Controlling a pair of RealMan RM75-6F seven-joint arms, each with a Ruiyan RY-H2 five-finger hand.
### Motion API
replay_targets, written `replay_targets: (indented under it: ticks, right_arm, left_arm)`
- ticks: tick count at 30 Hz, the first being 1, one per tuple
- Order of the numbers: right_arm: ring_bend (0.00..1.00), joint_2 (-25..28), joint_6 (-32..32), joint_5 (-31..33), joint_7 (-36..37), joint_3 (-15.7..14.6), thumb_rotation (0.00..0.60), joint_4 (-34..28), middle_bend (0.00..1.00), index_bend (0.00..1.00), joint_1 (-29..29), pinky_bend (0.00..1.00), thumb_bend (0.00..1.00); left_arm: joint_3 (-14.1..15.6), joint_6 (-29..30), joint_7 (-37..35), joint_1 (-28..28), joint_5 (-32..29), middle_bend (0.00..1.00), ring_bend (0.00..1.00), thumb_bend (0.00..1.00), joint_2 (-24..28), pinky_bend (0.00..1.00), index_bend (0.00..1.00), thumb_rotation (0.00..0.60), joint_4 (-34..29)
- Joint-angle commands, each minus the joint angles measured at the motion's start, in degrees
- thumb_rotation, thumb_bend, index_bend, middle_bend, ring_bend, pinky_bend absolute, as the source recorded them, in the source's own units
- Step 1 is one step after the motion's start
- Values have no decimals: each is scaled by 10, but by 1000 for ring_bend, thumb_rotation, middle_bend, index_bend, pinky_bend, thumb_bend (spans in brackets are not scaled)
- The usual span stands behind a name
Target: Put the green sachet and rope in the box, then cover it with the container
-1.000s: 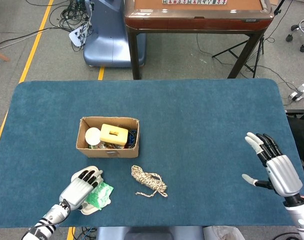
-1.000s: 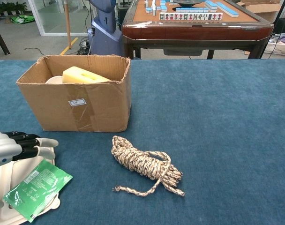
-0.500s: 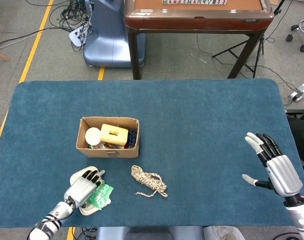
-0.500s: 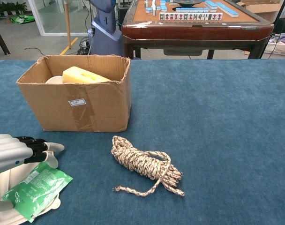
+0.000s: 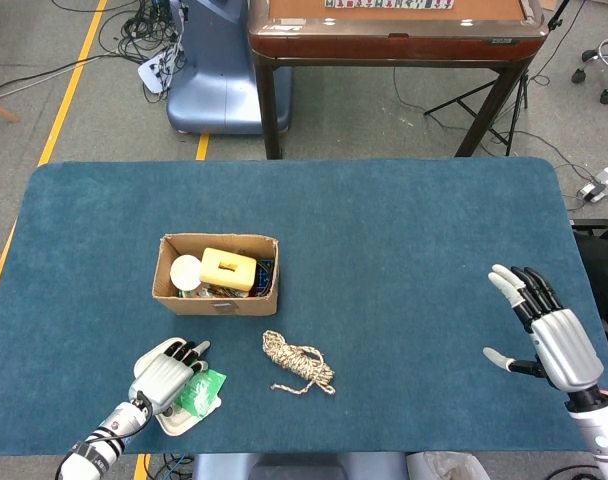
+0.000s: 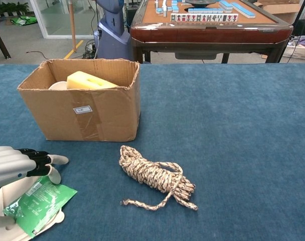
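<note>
A deep teal carpet-like cloth covers the table (image 5: 404, 250), which stands on a grey floor with yellow tape lines; beyond its far edge are a dark wooden mahjong table (image 5: 394, 30) carrying rows of tiles, a blue-grey machine base (image 5: 209, 80) and loose black cables. The left hand (image 5: 166, 371), silver with black fingers, lies low near the table's front edge with its fingers stretched forward and slightly apart over the white moulded tray-like container (image 6: 12, 221); whether it touches or grips anything cannot be told. The green foil sachet (image 6: 37, 201) lies on that container just to the right of and under the hand's fingertips. Beyond the hand, a little to its right, sits the open brown cardboard box (image 6: 85, 108), holding a pale yellow foam block (image 5: 227, 268), a white round cup-like item (image 5: 186, 271) and some darker things too small to make out. The coiled beige braided rope (image 6: 155, 175) rests on the cloth to the hand's right, in front of the box. The right hand (image 5: 546, 335) hovers well apart near the table's right edge, fingers spread, holding nothing.
</note>
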Motion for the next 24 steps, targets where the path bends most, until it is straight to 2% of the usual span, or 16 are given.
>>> replay_targets:
  ticks: [1,7,19,24]
  right_arm:
    - [0,0,0,0,0,0,600,0,43,0,0,39,0]
    - [0,0,-2,2,1,2,600,0,43,0,0,39,0]
    - [0,-2,-3,2,3,4,600,1,44,16,0,39,0]
    - [0,-2,-5,2,3,4,600,1,44,16,0,39,0]
  left_arm:
    - [3,-1,-5,-3,-2,0,0,246,0,68,289,600,0]
    - [9,-4,-16,-10,-4,0,0,353,1,68,308,600,2]
    - [20,-4,-48,-16,5,0,0,457,10,68,325,600,-1]
    - [28,-3,-80,-12,32,0,0,583,20,68,332,600,0]
